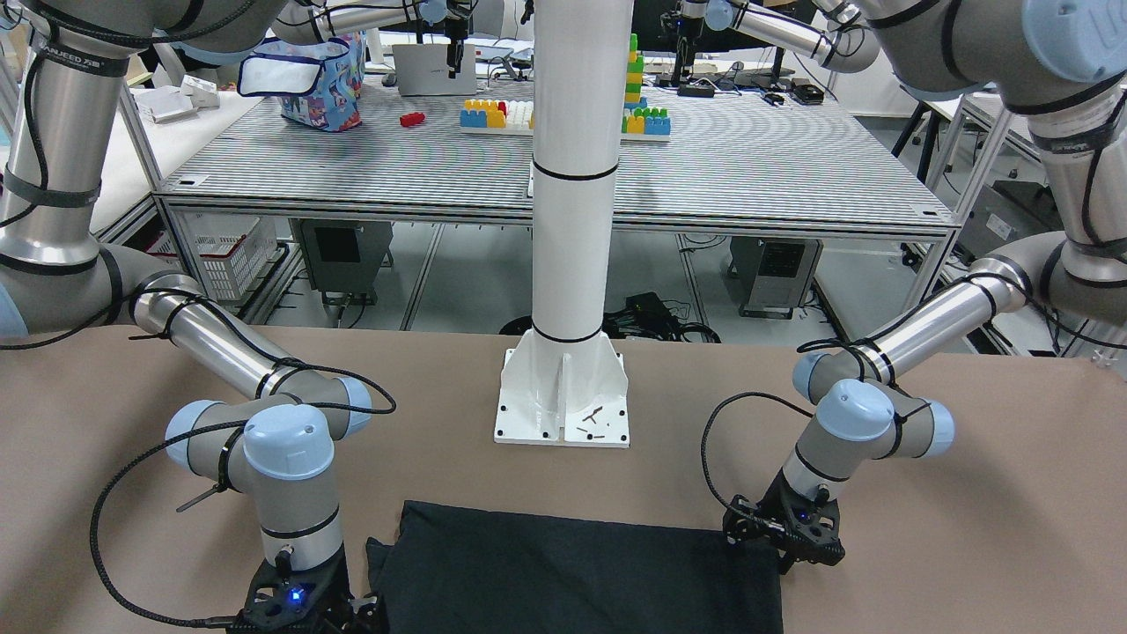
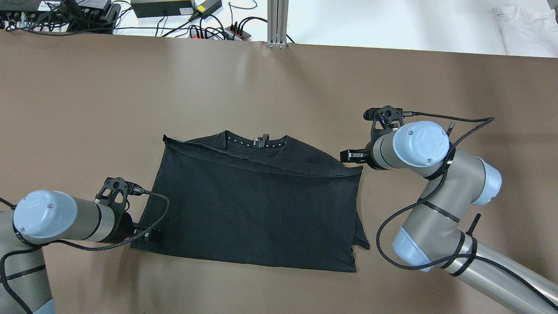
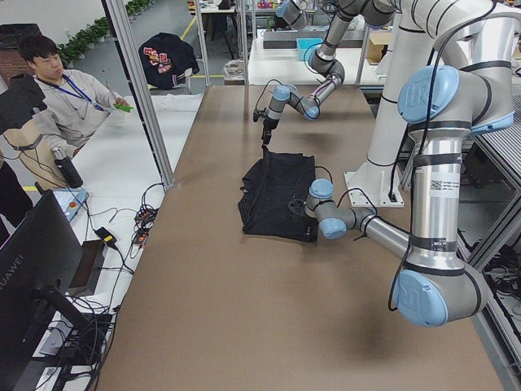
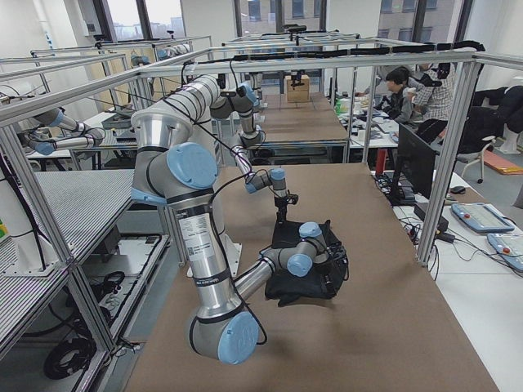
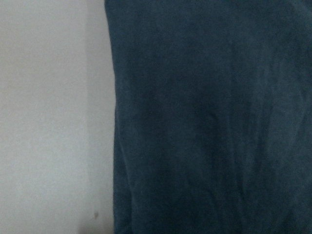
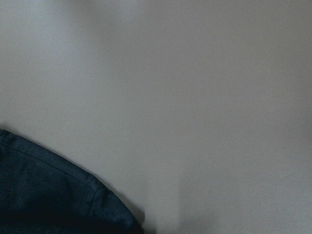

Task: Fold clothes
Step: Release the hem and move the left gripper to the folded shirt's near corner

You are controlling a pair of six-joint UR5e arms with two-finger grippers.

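Black clothes [image 2: 257, 209] lie folded flat on the brown table

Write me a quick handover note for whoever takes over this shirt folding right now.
Left hand: low at the near left corner of the black shirt; can't tell if it grips.
Right hand: at the far right corner; grip also unclear.
Shirt: flat on the table.
Done: one layer is folded over, with the collar showing at the far edge.
Left: probably more folds to make it compact.
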